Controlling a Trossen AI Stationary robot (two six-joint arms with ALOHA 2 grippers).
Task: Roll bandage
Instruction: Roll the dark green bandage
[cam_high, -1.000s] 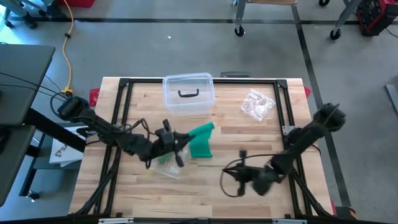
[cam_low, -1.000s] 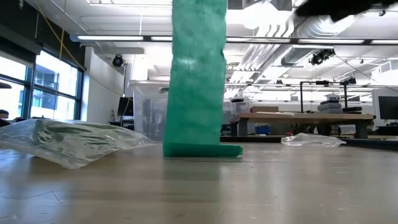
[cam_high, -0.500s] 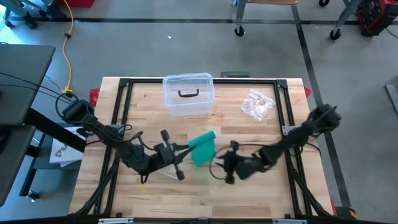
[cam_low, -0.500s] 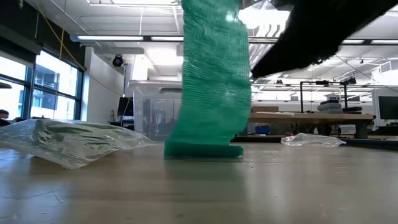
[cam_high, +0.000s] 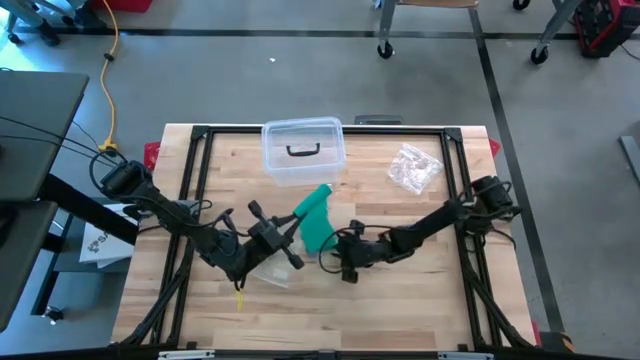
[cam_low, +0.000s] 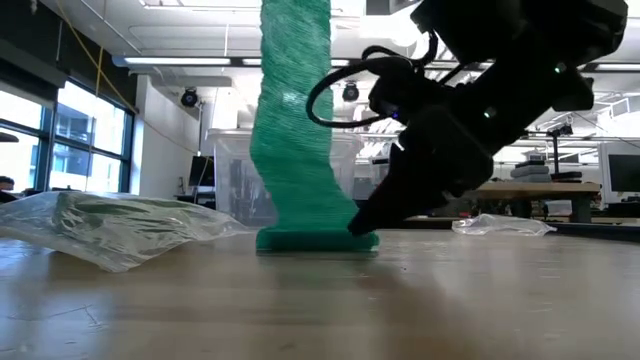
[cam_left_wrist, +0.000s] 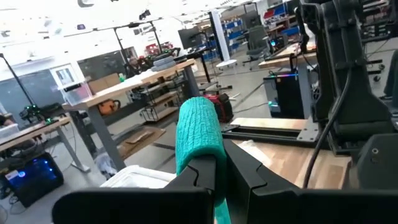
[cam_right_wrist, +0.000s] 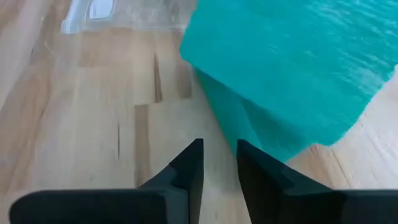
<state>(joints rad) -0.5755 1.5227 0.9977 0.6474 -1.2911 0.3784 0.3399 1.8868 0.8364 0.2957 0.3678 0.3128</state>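
Observation:
The green bandage (cam_high: 318, 225) has a rolled-up part (cam_left_wrist: 198, 127) held above the table by my left gripper (cam_high: 288, 232), which is shut on it. From there a loose strip (cam_low: 292, 120) hangs down. Its lower end (cam_low: 315, 240) lies folded flat on the wood. My right gripper (cam_high: 337, 252) slants down beside that lower end, its fingers (cam_right_wrist: 189, 165) a little apart with only bare wood between them. The fingertips stand just short of the bandage's edge (cam_right_wrist: 249, 124). My left gripper pinches the rolled part between its two fingers by its near end, coming in level from the table's left side. The roll sticks out level ahead of the fingertips, lifted clear. The strip below hangs slack and twisted, its end on the table.
A clear lidded plastic box (cam_high: 303, 150) stands at the far middle, and a crumpled clear wrapper (cam_high: 414, 167) lies at the far right. A clear plastic bag (cam_low: 110, 230) lies under my left arm. A dark metal frame (cam_high: 455, 190) borders the wooden top.
My right gripper has swept from the table's near right toward the left and down, arriving beside the bandage's lower end. My left gripper has rolled its wrist. The rolled part has swung toward the far edge and the hanging strip has twisted narrower, while its lower end stayed on the table.

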